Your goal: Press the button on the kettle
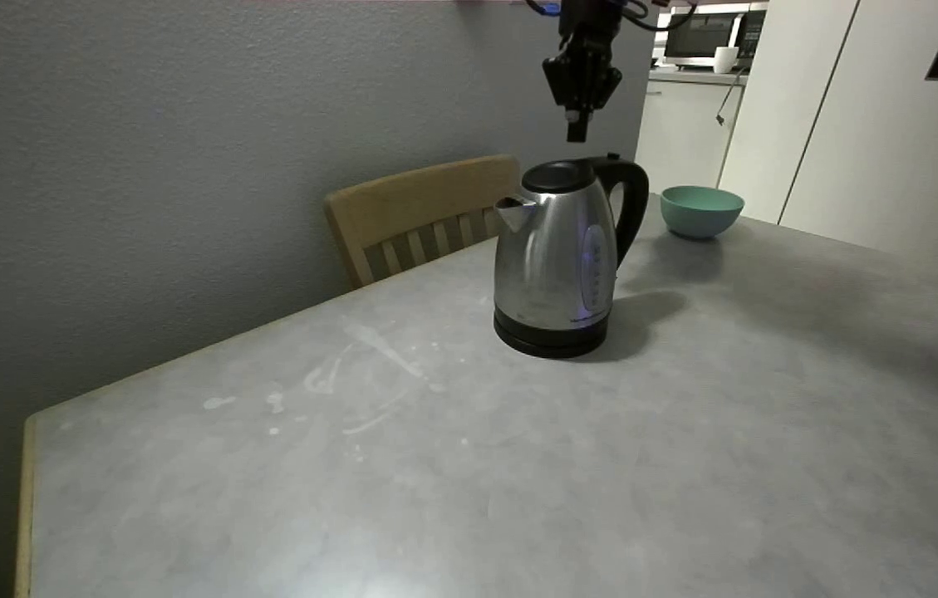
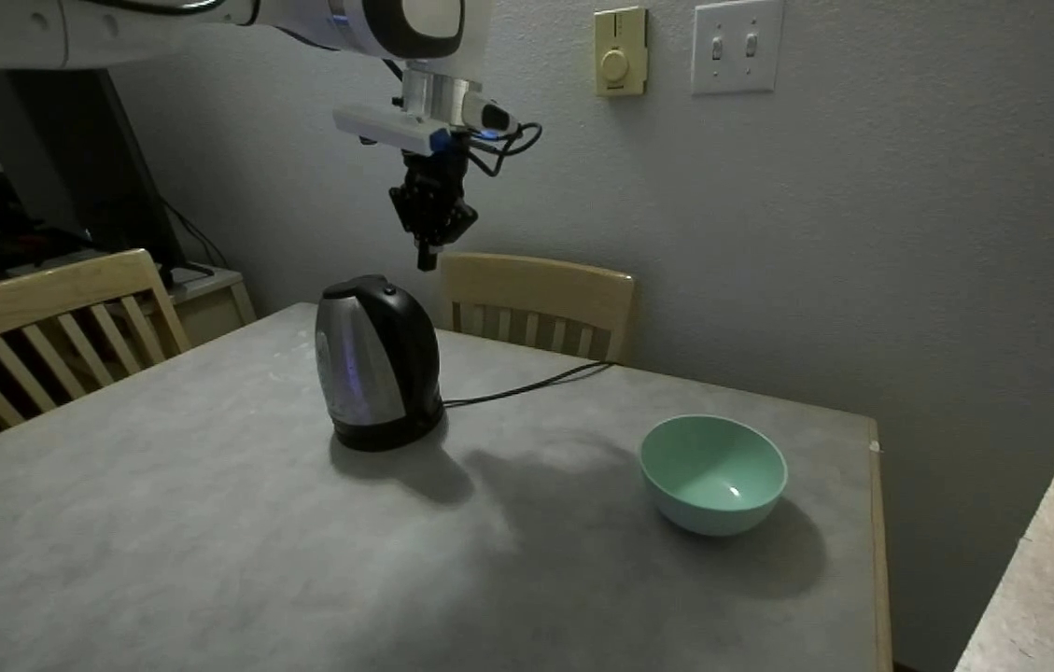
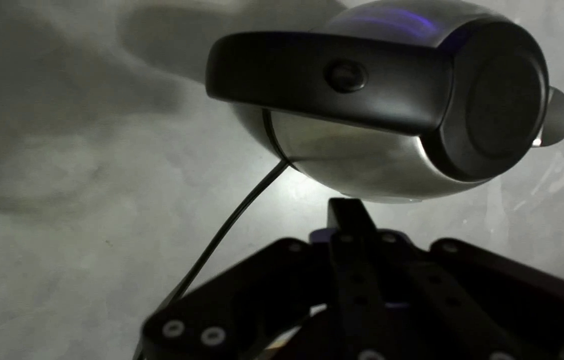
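gripper (image 2: pixel 428 258): fingers (image 3: pixel 352 216) pressed together, empty as far as the dark wrist view shows | kettle (image 1: pixel 547 257): upright, below and just beside the fingers | button (image 3: pixel 345 76): on its handle (image 3: pixel 272 70), below them, apart | teal bowl (image 2: pixel 713 481): lower, well apart

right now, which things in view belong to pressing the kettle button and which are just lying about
For the job:
kettle
button on its handle, likely the target
jaws, shut, not touching the kettle

Just about:
teal bowl
wooden chairs
microwave
white cup
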